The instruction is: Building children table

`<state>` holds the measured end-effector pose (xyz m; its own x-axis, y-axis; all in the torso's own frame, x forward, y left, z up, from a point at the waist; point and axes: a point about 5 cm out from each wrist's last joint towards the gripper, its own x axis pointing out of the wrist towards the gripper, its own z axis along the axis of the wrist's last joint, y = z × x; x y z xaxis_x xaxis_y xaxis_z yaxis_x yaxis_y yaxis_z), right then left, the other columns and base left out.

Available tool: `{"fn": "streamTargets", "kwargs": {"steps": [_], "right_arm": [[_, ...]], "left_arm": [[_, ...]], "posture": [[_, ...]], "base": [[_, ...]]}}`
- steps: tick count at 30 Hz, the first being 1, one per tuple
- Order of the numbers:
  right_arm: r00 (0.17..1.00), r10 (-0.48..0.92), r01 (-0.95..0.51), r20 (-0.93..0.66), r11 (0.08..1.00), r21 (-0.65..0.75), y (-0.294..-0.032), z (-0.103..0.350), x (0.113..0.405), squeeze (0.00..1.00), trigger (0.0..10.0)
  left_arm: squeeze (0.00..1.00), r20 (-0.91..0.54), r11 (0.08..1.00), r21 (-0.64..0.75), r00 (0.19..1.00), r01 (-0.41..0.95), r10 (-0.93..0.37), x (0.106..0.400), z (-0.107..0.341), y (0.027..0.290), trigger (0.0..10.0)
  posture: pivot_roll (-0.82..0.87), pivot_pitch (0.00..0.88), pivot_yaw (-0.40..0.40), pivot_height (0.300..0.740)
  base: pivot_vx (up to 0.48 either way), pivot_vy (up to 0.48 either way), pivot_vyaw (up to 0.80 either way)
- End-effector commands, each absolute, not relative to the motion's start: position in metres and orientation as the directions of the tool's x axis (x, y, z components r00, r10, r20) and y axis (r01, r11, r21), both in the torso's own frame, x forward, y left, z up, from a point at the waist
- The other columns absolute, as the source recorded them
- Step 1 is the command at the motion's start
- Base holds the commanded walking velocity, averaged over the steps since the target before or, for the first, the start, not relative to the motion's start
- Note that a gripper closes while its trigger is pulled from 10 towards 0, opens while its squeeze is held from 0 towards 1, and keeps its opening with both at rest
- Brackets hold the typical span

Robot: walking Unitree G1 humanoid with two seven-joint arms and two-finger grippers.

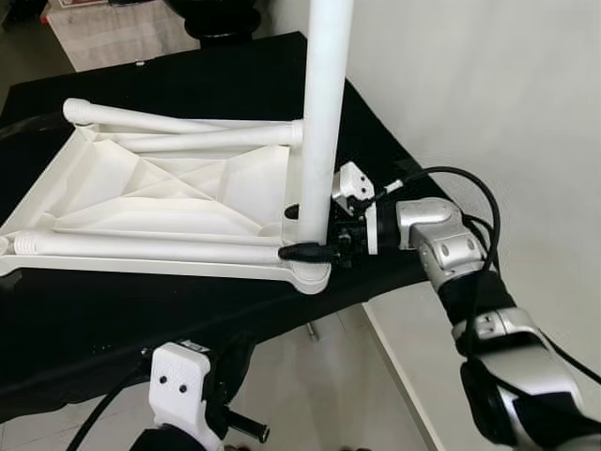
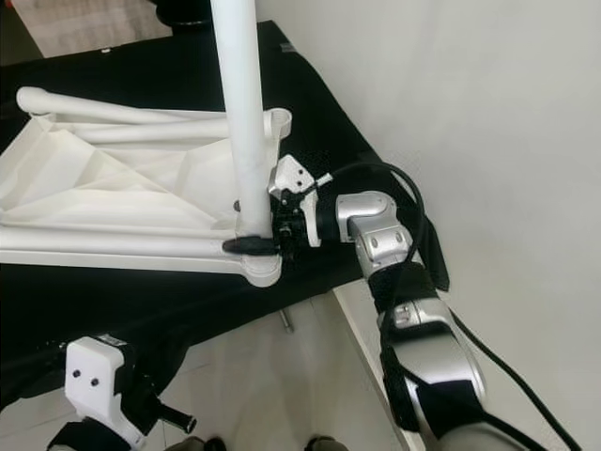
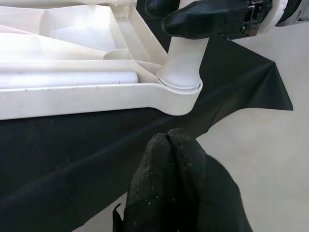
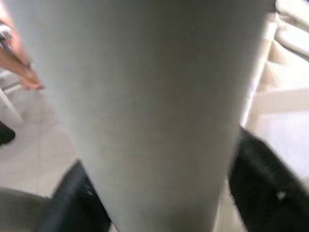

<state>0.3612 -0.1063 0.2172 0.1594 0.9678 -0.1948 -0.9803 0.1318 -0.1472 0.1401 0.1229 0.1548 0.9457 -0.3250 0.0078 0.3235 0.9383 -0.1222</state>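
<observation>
Left eye view: we've got the right pincer (image 1: 302,250) clamped round the upright leg (image 1: 324,113), top cut off; left pincer (image 3: 176,145) fingers pressed together, empty.

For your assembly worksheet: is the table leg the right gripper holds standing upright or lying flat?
Upright. The leg rises vertically from the tabletop's corner socket, with the right gripper clamped near its base.

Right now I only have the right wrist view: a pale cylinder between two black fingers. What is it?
Observer: A white table leg, standing upright; the right gripper clasps it near its base.
Operator: Is it seated in anything?
Observer: Its foot sits in the corner socket of the upturned white tabletop, which lies on a black cloth.
Operator: And the left gripper?
Observer: The left gripper, fingers shut on nothing, hangs low in front of the cloth-covered edge.
</observation>
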Motion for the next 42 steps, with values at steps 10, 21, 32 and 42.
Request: {"fn": "streamTargets", "kwargs": {"steps": [10,21,32,42], "right_arm": [[0.418,0.886,-0.903,-0.200,0.382,-0.197,-0.120,0.205,0.374,0.00,0.0],[0.942,0.309,-0.332,-0.134,0.918,-0.215,-0.143,0.179,0.351,0.00,0.0],[0.912,0.402,-0.411,-0.089,0.893,-0.184,-0.128,0.189,0.358,1.00,10.0],[0.930,0.367,-0.366,-0.001,0.925,-0.099,-0.150,0.181,0.325,1.00,10.0]], "left_arm": [[0.00,-0.023,0.938,-0.127,0.944,0.323,-0.328,0.138,0.151,0.122,10.0],[0.00,-0.021,0.937,-0.122,0.943,0.328,-0.332,0.146,0.145,0.125,10.0],[0.00,-0.028,0.934,-0.114,0.939,0.338,-0.343,0.156,0.137,0.124,10.0],[0.00,-0.019,0.950,-0.091,0.953,0.298,-0.301,0.173,0.133,0.131,10.0]], "posture": [[0.09,0.213,-0.019,0.740],[0.06,0.162,-0.005,0.740],[0.03,0.106,-0.014,0.740],[0.01,0.072,0.001,0.740]], "base": [[0.000,0.000,0.00],[0.000,0.000,0.00],[0.000,0.000,0.00],[0.000,0.000,0.00]]}}
